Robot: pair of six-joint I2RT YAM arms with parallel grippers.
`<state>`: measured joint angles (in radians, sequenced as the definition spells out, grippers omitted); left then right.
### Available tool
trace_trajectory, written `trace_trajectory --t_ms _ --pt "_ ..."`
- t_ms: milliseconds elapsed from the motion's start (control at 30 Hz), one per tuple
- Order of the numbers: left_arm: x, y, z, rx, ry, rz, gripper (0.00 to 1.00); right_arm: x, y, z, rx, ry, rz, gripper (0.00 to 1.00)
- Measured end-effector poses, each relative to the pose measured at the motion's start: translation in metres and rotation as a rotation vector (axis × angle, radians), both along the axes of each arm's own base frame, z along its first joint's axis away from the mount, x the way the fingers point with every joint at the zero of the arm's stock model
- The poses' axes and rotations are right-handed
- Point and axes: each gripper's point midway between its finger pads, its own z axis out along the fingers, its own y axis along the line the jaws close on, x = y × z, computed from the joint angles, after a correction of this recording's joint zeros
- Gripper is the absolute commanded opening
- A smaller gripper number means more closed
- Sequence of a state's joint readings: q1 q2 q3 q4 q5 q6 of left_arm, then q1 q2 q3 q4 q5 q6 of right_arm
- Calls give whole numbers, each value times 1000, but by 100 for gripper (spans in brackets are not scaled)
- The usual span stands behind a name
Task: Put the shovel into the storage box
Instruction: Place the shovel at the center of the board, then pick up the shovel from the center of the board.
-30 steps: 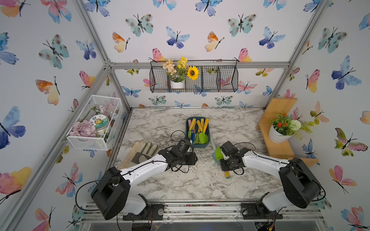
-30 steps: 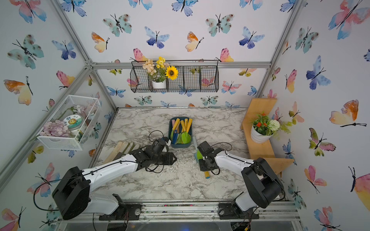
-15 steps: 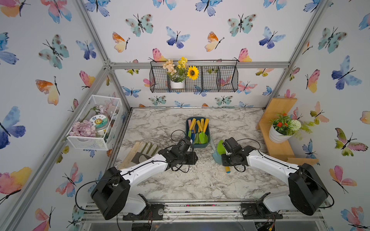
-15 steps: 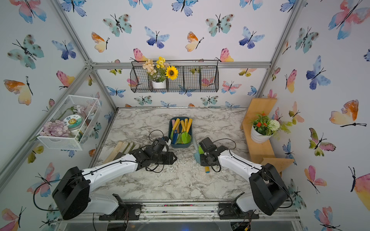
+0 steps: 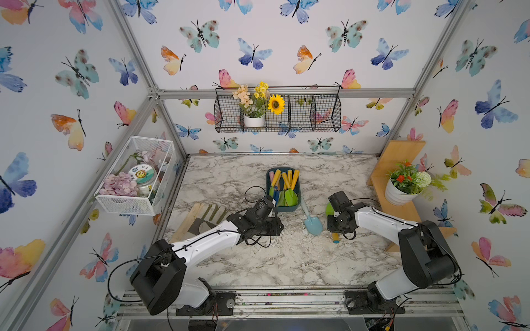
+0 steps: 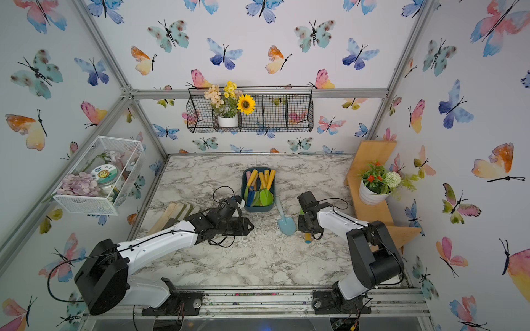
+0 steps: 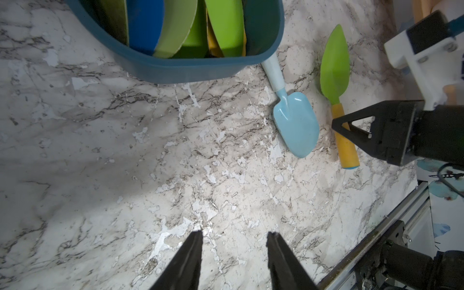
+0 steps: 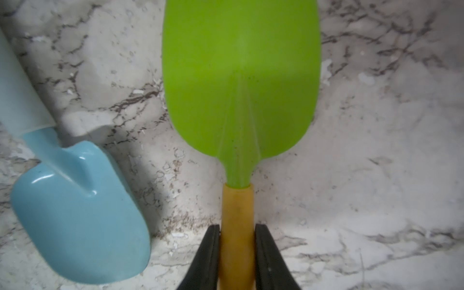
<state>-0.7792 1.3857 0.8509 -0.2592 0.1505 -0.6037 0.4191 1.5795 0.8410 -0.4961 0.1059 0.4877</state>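
Nearest the robot's base, the left gripper (image 7: pixel 234 236) hangs over the bare white-and-grey marble tabletop (image 7: pixel 125 155), jaws parted and nothing between them. Across from it, the right gripper (image 8: pixel 237 233) is clamped on the round yellow handle of the lime-green plastic shovel (image 8: pixel 241 75) — the black fingers (image 8: pixel 209 251) pinch it a little behind the neck where blade meets handle. The shovel lies on the marble or barely above it; I cannot tell which. It looks light and stiff, a moulded toy-like tool, but the smooth round handle could roll or swing in a two-sided pinch. A hold close to the broad blade, as here, seems soundest. Just beside it lies a pale blue scoop-shaped shovel (image 7: pixel 296 123), its handle end touching the dark teal rectangular plastic storage box (image 7: pixel 195 67). That box, farther back, already holds several green and blue blades — I judge there is little spare room.
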Motion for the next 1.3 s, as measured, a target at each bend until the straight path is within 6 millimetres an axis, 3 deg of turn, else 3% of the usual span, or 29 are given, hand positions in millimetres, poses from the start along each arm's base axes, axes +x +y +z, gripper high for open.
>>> trace_trajectory --t_ms 200,367,533,733,867,1000,1300 --pt "-2 2 0 -2 -1 3 48 3 2 -2 4 -5 -2 35" --pt "-2 2 -1 -1 3 4 48 14 7 12 17 -37 -1 38" --pt "0 7 -3 -9 10 31 48 37 19 43 71 -125 9 39" --pt "6 30 -2 -34 17 117 48 54 46 60 165 -164 65 40" --pt "12 51 0 -64 11 190 56 66 70 54 202 -161 113 41" --pt "15 66 3 -89 7 242 57 74 92 39 226 -136 151 42" --pt "14 71 7 -107 4 256 56 87 123 15 240 -99 199 41"
